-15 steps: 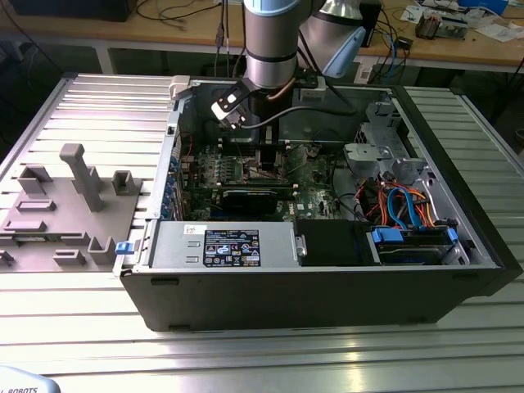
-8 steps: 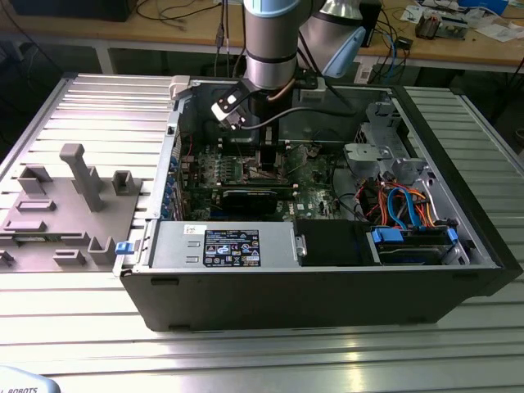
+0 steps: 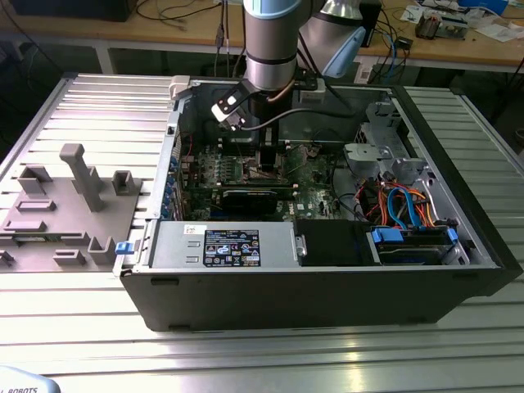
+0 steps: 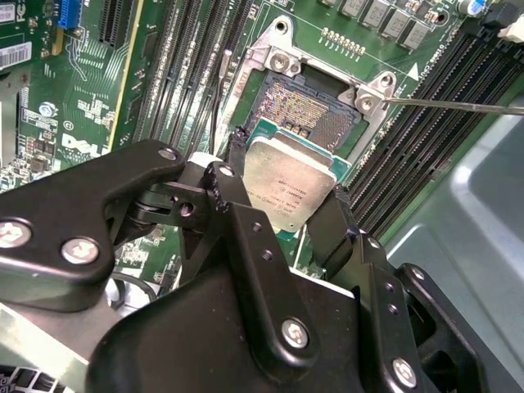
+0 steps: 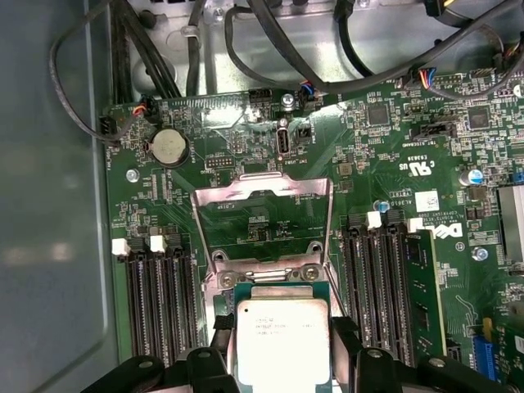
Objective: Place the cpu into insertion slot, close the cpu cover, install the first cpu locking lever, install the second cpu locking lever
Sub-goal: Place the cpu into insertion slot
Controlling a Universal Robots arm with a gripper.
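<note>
My gripper is shut on the cpu, a flat silver-topped chip pinched by its edges between two black fingers. The chip hangs low over the insertion slot, covering its near part; the dark pin field and silvery rim beyond it stay bare. In the first wrist view the cpu sits between the fingers with the cpu cover swung open past the socket. Two thin wire locking levers stand free beside the socket. In the exterior view the gripper reaches down into the open computer case.
Black memory slots flank the socket on both sides, one holding a green module. Cables loop along the case wall past the board. A power supply and drive cage with blue cables fill the case's near side.
</note>
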